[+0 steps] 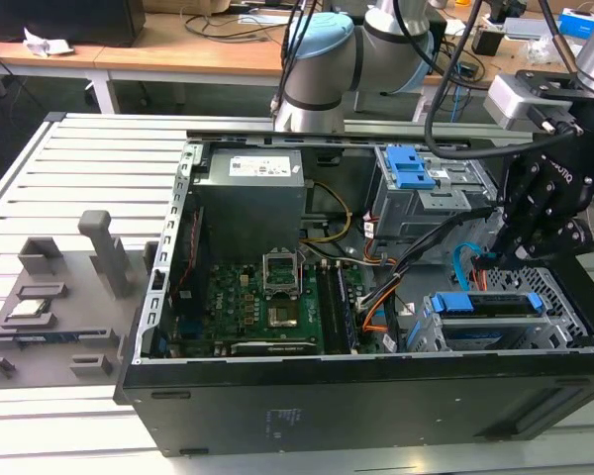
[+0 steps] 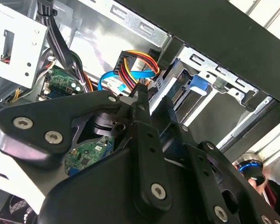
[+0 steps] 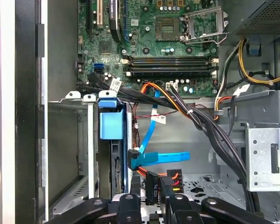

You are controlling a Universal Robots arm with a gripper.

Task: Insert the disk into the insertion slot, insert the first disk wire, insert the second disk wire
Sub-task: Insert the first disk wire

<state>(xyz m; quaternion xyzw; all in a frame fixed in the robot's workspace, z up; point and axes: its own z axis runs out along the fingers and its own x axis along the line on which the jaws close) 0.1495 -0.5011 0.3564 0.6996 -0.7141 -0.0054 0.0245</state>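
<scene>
While the gripper (image 3: 154, 198) sits at the black power plug (image 3: 153, 185), I cannot tell whether the jaws pinch it or merely flank it. Just beyond, the blue data cable (image 3: 164, 157) crosses beside the disk (image 3: 111, 127), seated in the insertion slot (image 3: 90, 144); a skewed plug could jam or snag that cable.

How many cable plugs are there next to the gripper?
2: a blue plug on the flat blue cable beside the disk, and a black plug with coloured wires nearest the gripper; others may be hidden.
</scene>
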